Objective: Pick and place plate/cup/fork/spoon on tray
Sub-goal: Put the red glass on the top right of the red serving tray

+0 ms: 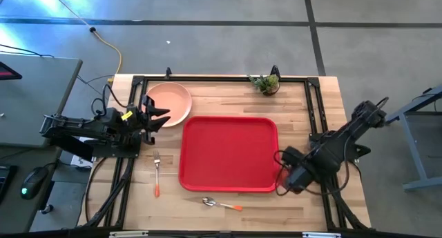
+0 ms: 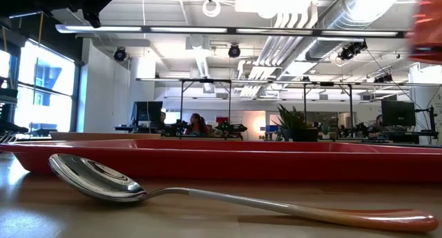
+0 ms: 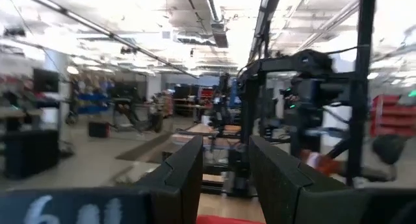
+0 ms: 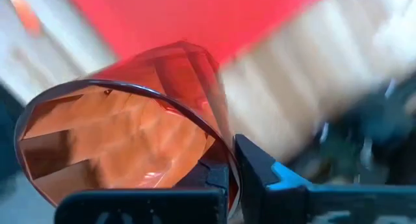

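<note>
The red tray (image 1: 228, 153) lies mid-table. The peach-pink plate (image 1: 173, 101) lies flat beyond its far left corner. The fork (image 1: 157, 173) lies left of the tray, and the spoon (image 1: 221, 204) lies on the wood near its front edge (image 2: 207, 193). My left gripper (image 1: 156, 113) is open and empty at the plate's left rim. My right gripper (image 1: 282, 174) is at the tray's right front corner, shut on the translucent red-orange cup (image 4: 123, 133). The cup also shows as a red blur high in the low view (image 2: 425, 24). My right gripper holds the cup by its wall at the rim (image 4: 224, 152), one finger (image 4: 211, 178) inside the cup and the other (image 4: 260, 169) outside. The cup is tilted, with its open mouth toward the wrist camera. It is lifted clear of the table.
A small potted green plant (image 1: 266, 83) stands at the table's far edge, right of centre. A dark frame (image 1: 314, 107) runs around the table top. Bare wood lies between the tray and the right frame rail.
</note>
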`<action>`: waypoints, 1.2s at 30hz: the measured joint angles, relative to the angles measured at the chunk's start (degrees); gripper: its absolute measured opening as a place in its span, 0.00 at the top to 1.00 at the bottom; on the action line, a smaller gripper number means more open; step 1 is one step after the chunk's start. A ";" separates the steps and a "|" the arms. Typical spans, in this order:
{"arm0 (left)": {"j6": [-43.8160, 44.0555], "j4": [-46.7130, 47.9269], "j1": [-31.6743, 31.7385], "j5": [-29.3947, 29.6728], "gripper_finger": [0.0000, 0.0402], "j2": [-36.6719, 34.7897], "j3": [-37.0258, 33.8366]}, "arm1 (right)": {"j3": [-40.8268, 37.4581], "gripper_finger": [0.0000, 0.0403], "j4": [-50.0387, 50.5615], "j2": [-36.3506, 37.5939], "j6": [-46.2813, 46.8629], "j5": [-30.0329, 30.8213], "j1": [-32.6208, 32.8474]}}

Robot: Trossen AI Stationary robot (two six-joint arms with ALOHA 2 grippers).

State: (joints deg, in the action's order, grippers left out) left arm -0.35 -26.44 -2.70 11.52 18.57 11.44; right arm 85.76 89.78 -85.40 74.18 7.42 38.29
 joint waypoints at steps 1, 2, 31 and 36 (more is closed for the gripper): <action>0.86 -0.01 0.00 -1.04 0.72 0.00 0.00 | 0.12 1.00 0.09 0.08 -1.72 1.92 -1.88; 1.22 -0.18 0.00 -2.09 0.72 0.00 0.00 | 0.10 1.00 0.18 0.07 -4.32 3.17 -4.31; 10.56 8.33 0.00 3.07 0.72 -0.24 0.02 | -1.20 1.00 -8.70 -17.76 -46.62 -7.12 -52.35; 12.79 12.68 0.00 3.60 0.72 -0.22 0.02 | -2.09 1.00 -9.61 -18.51 -53.66 -10.04 -52.13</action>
State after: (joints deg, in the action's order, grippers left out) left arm 12.44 -13.75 -2.70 15.13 18.35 11.46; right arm 83.67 80.17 -103.92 20.51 -2.62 -13.85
